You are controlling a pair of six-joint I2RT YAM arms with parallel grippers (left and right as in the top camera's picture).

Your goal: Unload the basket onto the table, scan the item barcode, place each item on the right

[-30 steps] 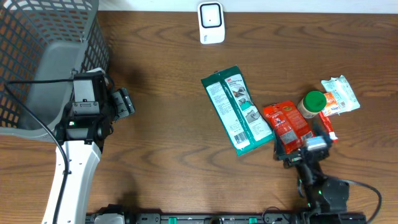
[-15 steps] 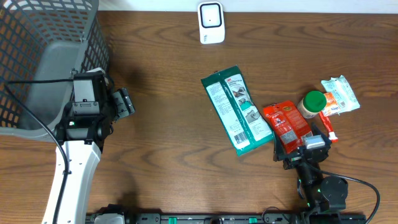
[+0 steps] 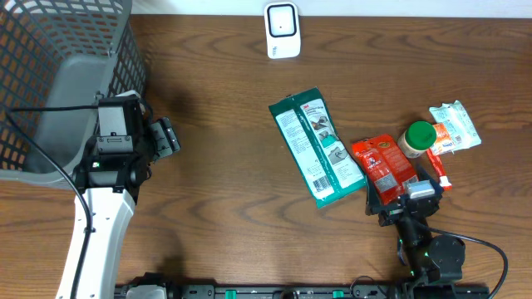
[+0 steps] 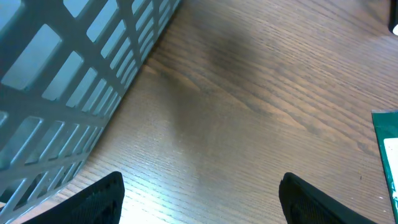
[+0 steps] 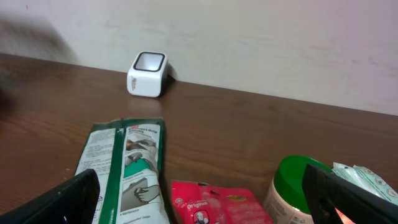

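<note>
Dark wood table [image 3: 224, 191] runs from the arms' near edge to a pale wall, and the trouble sits at the near right. The right gripper [image 5: 205, 202] is held nearly level, well above the table, with its jaws spread wide and nothing between them, over the near end of the red packet [image 3: 382, 164], which I judge to be the item it is after.

That packet lies flat and crowded. The green-lidded jar [image 3: 418, 137] stands just beside it on one side, the long green packet [image 3: 316, 148] touches or overlaps it on the other, and a white pouch [image 3: 455, 126] lies just past the jar. Jaws this wide could catch the jar and tip it, or drag the green packet along (a flat foil pack gives little edge to pinch, too). A shallow grip might let it slide out during the lift.

Farther off, the scanner [image 3: 282, 30] stands at the far edge, well apart from the pile. I cannot tell where the barcode is, so it may reach the window facing the wrong way.

The left gripper [image 4: 199, 205], jaws apart and empty, hovers beside the basket [image 3: 50, 75], clear of all this.
</note>
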